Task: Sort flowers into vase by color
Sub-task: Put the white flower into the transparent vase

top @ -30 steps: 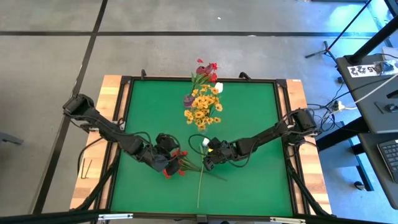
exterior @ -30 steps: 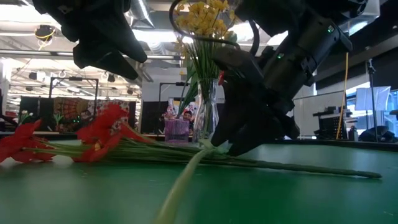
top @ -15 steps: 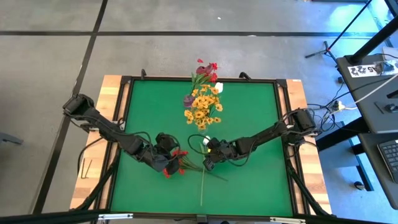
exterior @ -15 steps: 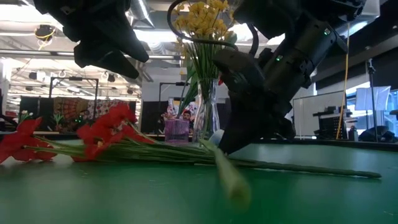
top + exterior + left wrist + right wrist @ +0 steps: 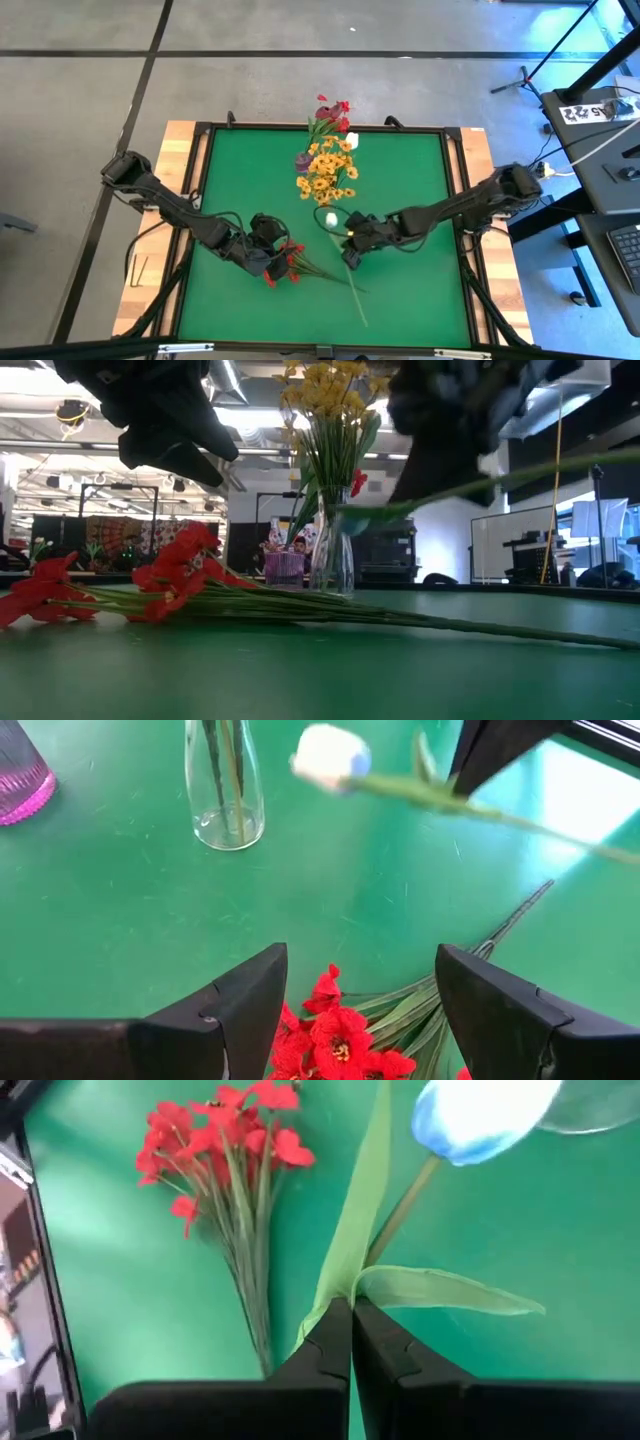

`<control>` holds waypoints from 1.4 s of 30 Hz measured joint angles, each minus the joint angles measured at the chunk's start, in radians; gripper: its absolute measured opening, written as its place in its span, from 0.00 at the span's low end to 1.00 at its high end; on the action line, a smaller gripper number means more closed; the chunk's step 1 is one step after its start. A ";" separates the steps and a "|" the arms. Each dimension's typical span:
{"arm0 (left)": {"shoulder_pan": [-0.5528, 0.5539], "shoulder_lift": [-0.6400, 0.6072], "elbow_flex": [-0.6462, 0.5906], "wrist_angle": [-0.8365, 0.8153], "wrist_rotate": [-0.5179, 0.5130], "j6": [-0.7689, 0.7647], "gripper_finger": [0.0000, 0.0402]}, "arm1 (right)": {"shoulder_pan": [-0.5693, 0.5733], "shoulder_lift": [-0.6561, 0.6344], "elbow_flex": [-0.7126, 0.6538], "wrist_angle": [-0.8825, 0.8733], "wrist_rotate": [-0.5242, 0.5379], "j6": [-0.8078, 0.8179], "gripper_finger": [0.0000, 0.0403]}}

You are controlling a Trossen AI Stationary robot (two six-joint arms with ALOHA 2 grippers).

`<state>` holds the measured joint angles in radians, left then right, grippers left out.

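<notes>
Right pincer (image 5: 350,1325): pressed together on the white tulip's (image 5: 480,1115) smooth green stem, flower lifted off the green surface (image 5: 400,180) near its centre.
Left pincer (image 5: 355,1010): spread wide, hovering over the red blossom spray (image 5: 283,263) lying toward the near edge.
Glass vase (image 5: 226,785): clear, upright, holding yellow blossom sprays (image 5: 325,170), toward the far edge.
Writing: none legible.

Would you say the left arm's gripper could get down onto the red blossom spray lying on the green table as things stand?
Probably yes. The left gripper hangs open right above the red blossom spray, nothing between them. The right gripper, shut on the white tulip, holds it lifted off to the side.
</notes>
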<state>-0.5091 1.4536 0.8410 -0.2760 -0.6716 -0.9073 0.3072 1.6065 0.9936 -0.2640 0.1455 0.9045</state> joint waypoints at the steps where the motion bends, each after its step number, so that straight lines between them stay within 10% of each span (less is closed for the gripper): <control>1: 0.000 0.000 0.000 0.000 0.000 0.000 0.62 | 0.005 -0.021 0.000 -0.027 0.005 -0.006 0.01; 11: -0.019 0.000 0.000 0.213 -0.014 0.123 0.62 | 0.143 -0.223 0.000 -0.051 0.056 -0.099 0.00; 26: 0.028 -0.001 0.001 0.906 0.253 0.470 0.62 | 0.244 -0.344 0.003 0.334 0.196 -0.516 0.00; 42: 0.125 -0.002 0.027 1.073 0.412 0.523 0.62 | 0.207 -0.305 0.003 0.553 0.298 -0.673 0.00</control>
<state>-0.3842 1.4521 0.8679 0.7972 -0.2596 -0.3843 0.5144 1.3016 0.9966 0.2888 0.4437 0.2316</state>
